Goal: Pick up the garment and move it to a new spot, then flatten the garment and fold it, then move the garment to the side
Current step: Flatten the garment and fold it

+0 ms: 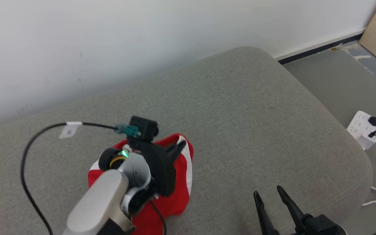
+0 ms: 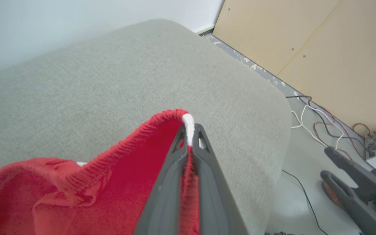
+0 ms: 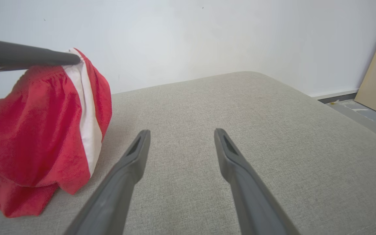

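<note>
red garment (image 1: 178, 192) w/ white stripe, pinched in left claw (image 1: 178, 148), sits on grey cushion (image 1: 240, 114)

garment's ribbed edge is clamped betw. the left claw's two fingers, which press together on the cloth. the top of the fabric is pulled up in a peak, the rest bunched & resting on the cushion's near-left part. right claw (image 1: 268, 192) is over bare cushion to the garment's right, fingers apart, holding nothing, clear of the cloth. white wall (image 1: 109, 39) runs behind the cushion. white power strip (image 1: 361, 127) w/ black plugs lies on the floor at right.
</note>
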`<state>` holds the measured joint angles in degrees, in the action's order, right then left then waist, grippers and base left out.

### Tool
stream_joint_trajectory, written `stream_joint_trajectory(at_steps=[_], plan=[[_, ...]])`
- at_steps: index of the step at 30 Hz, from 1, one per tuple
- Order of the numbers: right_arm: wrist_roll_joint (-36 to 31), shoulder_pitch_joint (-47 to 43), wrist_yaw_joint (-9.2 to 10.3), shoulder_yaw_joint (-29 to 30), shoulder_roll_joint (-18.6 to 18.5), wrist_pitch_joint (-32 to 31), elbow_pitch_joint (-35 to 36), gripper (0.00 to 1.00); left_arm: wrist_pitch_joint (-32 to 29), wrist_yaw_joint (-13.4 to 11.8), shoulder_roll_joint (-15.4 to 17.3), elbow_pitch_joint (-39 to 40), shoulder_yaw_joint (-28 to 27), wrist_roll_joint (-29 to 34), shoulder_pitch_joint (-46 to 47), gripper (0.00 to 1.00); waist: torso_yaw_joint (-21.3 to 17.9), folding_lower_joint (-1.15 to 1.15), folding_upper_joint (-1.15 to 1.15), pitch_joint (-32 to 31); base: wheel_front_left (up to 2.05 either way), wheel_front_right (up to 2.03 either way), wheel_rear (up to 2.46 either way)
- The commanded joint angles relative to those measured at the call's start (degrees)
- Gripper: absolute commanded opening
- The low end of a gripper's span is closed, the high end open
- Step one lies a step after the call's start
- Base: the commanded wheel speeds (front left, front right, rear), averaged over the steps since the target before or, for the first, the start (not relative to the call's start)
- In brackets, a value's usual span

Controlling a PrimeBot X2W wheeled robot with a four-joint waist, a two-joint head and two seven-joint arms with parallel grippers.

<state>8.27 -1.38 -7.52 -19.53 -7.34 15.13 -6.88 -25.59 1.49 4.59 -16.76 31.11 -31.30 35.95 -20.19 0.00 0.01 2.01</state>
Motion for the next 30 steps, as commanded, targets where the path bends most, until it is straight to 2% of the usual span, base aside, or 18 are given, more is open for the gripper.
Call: stream_joint_trajectory(at_steps=[1, 5, 11, 14, 18, 20, 24, 30], plan=[[0.3, 0.7, 0.06, -0.1, 0.1, 0.1, -0.1, 1.00, 0.6, 0.3, -0.2, -0.4, -1.6, -1.6, 1.8, 0.00, -0.6, 0.00, -0.01, -0.2, 0.00, 0.00, 0.00], [0.4, 0.2, 0.06, 0.0, 0.4, 0.1, 0.0, 1.00, 2.1, 1.2, -0.6, -2.5, -7.3, -7.8, 7.0, 0.00, -1.7, 0.00, -0.01, -0.6, 0.00, 0.00, 0.00], [0.6, -0.2, 0.06, -0.2, 0.7, 0.1, -0.4, 1.00, 5.7, 2.0, -0.2, -6.9, -13.3, -10.9, 16.8, 0.00, -2.9, 0.00, -0.01, -1.2, 0.00, 0.00, 0.00], [0.8, 0.1, 0.06, -0.1, 0.6, 0.1, -0.4, 1.00, 8.1, 3.1, 0.0, -9.7, -15.0, -11.5, 22.8, 0.00, -2.9, 0.00, -0.01, -1.4, 0.00, 0.00, 0.00], [0.7, 0.1, 0.06, 0.2, 0.4, 0.1, -0.1, 1.00, 7.5, 4.3, -0.4, -11.5, -15.3, -14.3, 25.7, 0.00, -1.9, 0.00, -0.01, -1.5, 0.00, 0.00, 0.00], [0.6, -0.2, 0.06, 0.5, 0.4, 0.1, 0.0, 1.00, 6.5, 4.7, -0.5, -12.0, -14.7, -15.2, 24.5, 0.00, -1.0, 0.00, -0.01, -1.4, 0.00, 0.00, 0.00], [0.5, -0.7, 0.06, 0.6, 0.8, 0.1, 0.1, 1.00, 6.7, 4.7, 2.2, -12.5, -13.4, -13.7, 18.6, 0.00, 0.9, 0.00, -0.01, -1.2, 0.00, 0.00, 0.00], [0.3, -1.4, 0.06, 0.8, 1.1, 0.1, 0.2, 1.00, 8.1, 3.8, 4.8, -13.1, -14.9, -15.3, 7.6, 0.00, 2.4, 0.00, -0.01, -1.3, 0.00, 0.00, 0.00]])
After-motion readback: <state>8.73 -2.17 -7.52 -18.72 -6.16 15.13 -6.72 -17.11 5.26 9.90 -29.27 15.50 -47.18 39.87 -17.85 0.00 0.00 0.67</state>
